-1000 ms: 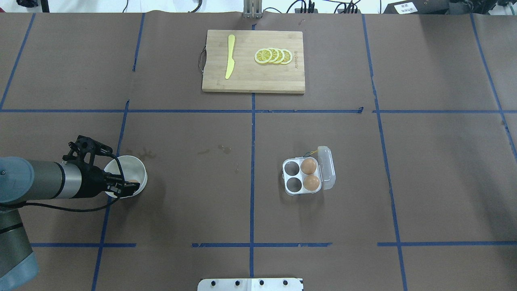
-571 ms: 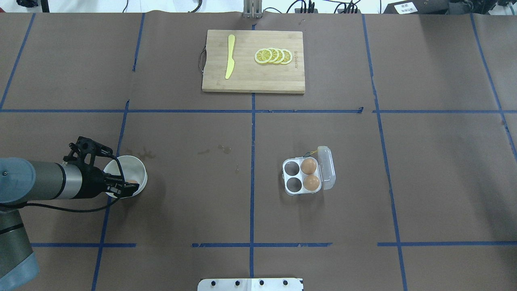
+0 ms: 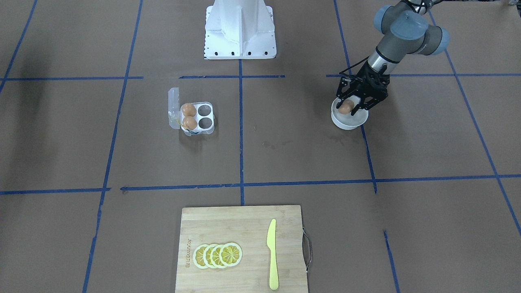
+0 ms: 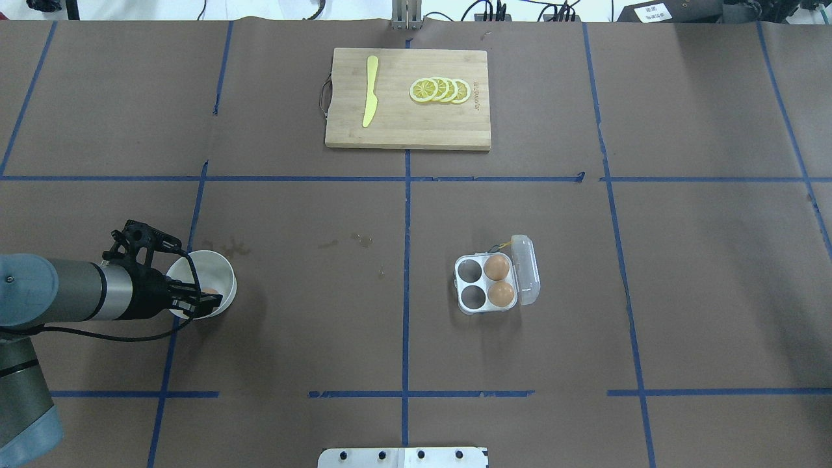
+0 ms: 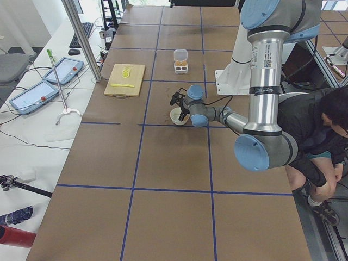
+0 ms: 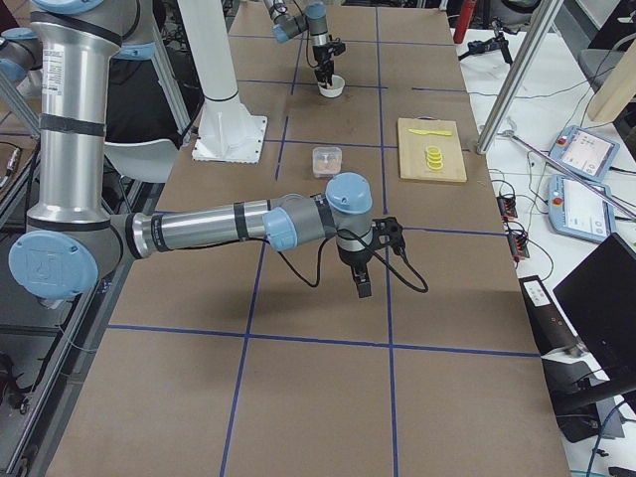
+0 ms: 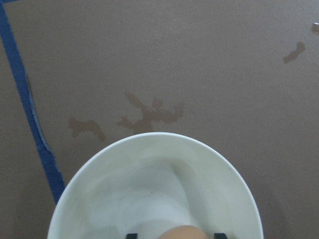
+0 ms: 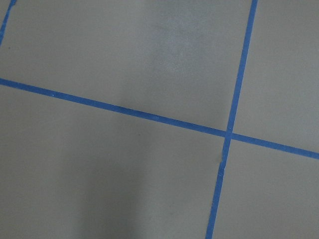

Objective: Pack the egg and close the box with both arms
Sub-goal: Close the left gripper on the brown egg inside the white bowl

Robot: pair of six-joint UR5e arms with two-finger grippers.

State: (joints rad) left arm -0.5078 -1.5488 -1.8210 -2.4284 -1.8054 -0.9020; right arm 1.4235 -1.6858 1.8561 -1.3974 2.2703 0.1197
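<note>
My left gripper [image 3: 351,106] hangs over the white bowl [image 3: 346,123], closing on an orange-brown egg [image 3: 346,108]. In the overhead view the same gripper [image 4: 207,297] is around the egg [image 4: 209,290] inside the bowl's rim [image 4: 229,276]. The left wrist view shows the top of the egg [image 7: 182,232] in the bowl [image 7: 149,189]. The clear four-cell box [image 4: 478,305] lies open mid-table, lid [image 4: 528,272] folded to the right, with two brown eggs [image 4: 496,267] in its right cells and the left cells bare. My right gripper [image 6: 360,290] shows only in the exterior right view, so I cannot tell whether it is open or closed.
A wooden cutting board [image 4: 403,130] with lemon slices [image 4: 440,90] and a yellow knife [image 4: 370,91] lies at the far side. The white pedestal base [image 3: 240,28] stands at the robot's edge. Blue tape lines cross the brown table.
My left gripper at the egg has hardly moved. Box and board are unmoved.
</note>
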